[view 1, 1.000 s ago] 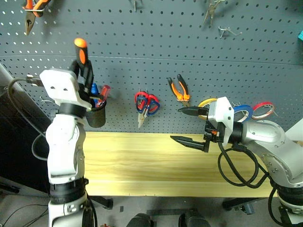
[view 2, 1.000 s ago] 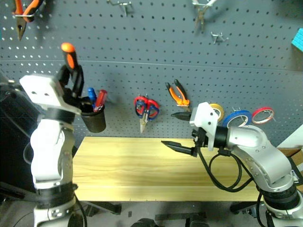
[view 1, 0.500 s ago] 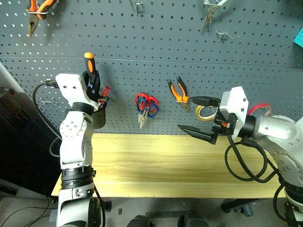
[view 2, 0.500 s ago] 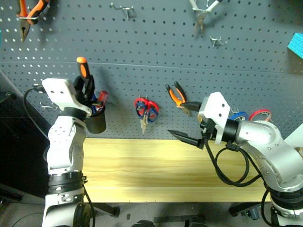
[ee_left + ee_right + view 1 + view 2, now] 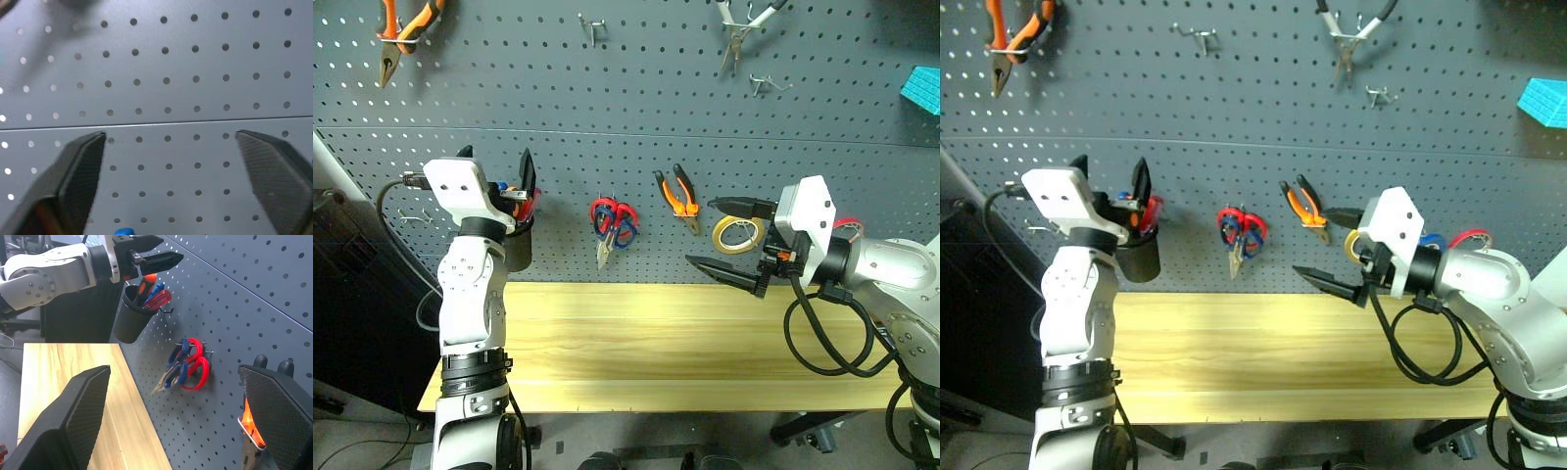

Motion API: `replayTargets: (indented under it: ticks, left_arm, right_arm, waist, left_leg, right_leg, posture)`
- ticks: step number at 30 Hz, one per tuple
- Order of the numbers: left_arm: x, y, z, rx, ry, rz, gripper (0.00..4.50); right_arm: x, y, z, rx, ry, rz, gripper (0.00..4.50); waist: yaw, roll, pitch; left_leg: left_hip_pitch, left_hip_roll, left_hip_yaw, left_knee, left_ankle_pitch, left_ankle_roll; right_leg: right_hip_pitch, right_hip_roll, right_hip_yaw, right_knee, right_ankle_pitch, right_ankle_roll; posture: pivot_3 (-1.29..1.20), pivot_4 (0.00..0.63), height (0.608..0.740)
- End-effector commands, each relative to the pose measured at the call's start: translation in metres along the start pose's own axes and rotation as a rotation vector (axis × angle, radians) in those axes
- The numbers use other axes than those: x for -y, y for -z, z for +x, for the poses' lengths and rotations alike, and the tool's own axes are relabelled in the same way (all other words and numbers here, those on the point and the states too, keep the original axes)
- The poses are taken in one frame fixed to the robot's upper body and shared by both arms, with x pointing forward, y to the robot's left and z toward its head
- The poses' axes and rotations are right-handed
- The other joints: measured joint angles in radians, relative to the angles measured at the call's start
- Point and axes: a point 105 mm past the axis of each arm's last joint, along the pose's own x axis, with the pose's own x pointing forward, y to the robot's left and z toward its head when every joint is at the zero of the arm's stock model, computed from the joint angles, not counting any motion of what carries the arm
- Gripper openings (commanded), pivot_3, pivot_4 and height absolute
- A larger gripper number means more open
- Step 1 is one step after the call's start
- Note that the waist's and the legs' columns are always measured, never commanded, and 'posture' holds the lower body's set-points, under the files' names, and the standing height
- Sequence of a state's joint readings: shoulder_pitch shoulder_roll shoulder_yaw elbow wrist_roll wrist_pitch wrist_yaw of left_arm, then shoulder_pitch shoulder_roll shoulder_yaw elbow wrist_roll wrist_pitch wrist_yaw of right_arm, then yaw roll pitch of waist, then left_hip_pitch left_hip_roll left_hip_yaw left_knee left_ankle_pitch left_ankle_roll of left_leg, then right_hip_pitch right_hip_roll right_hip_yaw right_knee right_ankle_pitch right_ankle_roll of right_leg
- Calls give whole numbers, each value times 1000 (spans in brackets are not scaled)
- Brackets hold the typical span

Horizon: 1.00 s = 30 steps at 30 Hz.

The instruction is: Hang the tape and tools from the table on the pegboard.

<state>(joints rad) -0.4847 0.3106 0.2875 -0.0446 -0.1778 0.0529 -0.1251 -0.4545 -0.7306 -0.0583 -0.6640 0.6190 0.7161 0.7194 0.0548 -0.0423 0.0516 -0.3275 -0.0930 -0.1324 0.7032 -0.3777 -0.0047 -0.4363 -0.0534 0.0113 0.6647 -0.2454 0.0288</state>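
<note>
Screwdriver [image 5: 146, 285] in black cup [image 5: 131, 316], directly below left gripper [image 5: 496, 172] jaws spread wide, empty

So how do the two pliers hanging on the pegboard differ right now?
The long-nose pliers hang high at the pegboard's upper left; the short pliers hang lower, mid-board, beside the scissors. The long-nose pair has a longer, slimmer nose. Both have orange-and-black handles and hang nose down.
</note>
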Motion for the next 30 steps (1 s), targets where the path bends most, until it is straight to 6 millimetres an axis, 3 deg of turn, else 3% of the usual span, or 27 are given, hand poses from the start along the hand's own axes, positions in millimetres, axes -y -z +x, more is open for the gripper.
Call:
replayTargets:
  ticks: [1, 3, 6, 9, 12, 15, 19, 22, 27, 30]
  left_arm:
    - [25, -32, -6, 97, 143, -12, 4433]
    - [44, -28, -16, 41, 265, -66, 4433]
    - [60, 7, -41, -179, 357, -94, 4433]
    - [50, 38, -53, -354, 244, -25, 4433]
    - [45, 69, -74, -475, 233, 94, 4433]
    - [50, 92, -92, -552, 310, 65, 4433]
    - [42, 110, -97, -570, 310, 78, 4433]
    - [40, 115, -97, -560, 332, 55, 4433]
    - [22, 146, -110, -655, 253, 70, 4433]
    - [18, 156, -116, -676, 254, 92, 4433]
  right_arm:
    - [-1, -11, -7, 40, 18, -9, 4500]
    - [-5, -8, -10, 40, 13, 22, 4500]
    - [-16, 4, -12, 17, 15, 81, 4500]
    - [-23, 15, -13, 1, 32, 133, 4500]
    - [-26, 45, -15, -42, 123, 228, 4500]
    - [-23, 89, -23, -113, 293, 308, 4500]
    - [-18, 129, -36, -154, 495, 334, 4500]
    - [-14, 147, -46, -167, 599, 337, 4500]
    - [2, 185, -86, -221, 931, 309, 4500]
    - [1, 202, -101, -255, 1047, 325, 4500]
  waist:
    - [1, 0, 0]
    - [2, 0, -3]
    - [4, 3, -11]
    - [13, 6, -15]
    - [23, 11, -23]
    - [29, 16, -24]
    - [37, 17, -24]
    - [42, 18, -24]
    - [39, 22, -28]
    - [31, 23, -28]
  left_leg:
    - [0, 0, 0, 0, 0, 0]
    - [0, 0, 0, 0, 0, 0]
    - [0, 0, 0, -1, 0, 0]
    - [1, 0, 0, -1, 0, 0]
    - [11, 2, 1, -3, 1, -1]
    - [31, 1, 1, -9, 0, 1]
    - [33, 1, 0, -7, 1, -1]
    - [33, 1, 0, -8, 1, -1]
    - [33, 1, 0, -9, 1, -1]
    - [33, 1, 1, -11, 1, -1]
  right_leg:
    - [0, 0, 0, 0, 0, 0]
    - [0, 0, 0, -1, 0, 0]
    - [0, 0, 0, -1, 0, 0]
    - [1, 0, 1, 0, 0, 0]
    - [12, 2, 2, -1, 2, -1]
    - [30, 2, 4, -3, -1, 2]
    - [32, 3, 4, -2, -2, 4]
    - [31, 3, 4, -2, -1, 2]
    - [31, 3, 5, -2, -1, 2]
    - [30, 4, 5, -3, -2, 2]
  posture:
    - [113, 20, 740]
    - [125, 18, 740]
    - [139, 15, 740]
    - [146, 12, 740]
    - [140, 10, 740]
    - [134, 3, 740]
    - [129, 2, 740]
    - [129, 2, 740]
    - [97, 0, 740]
    - [95, 0, 740]
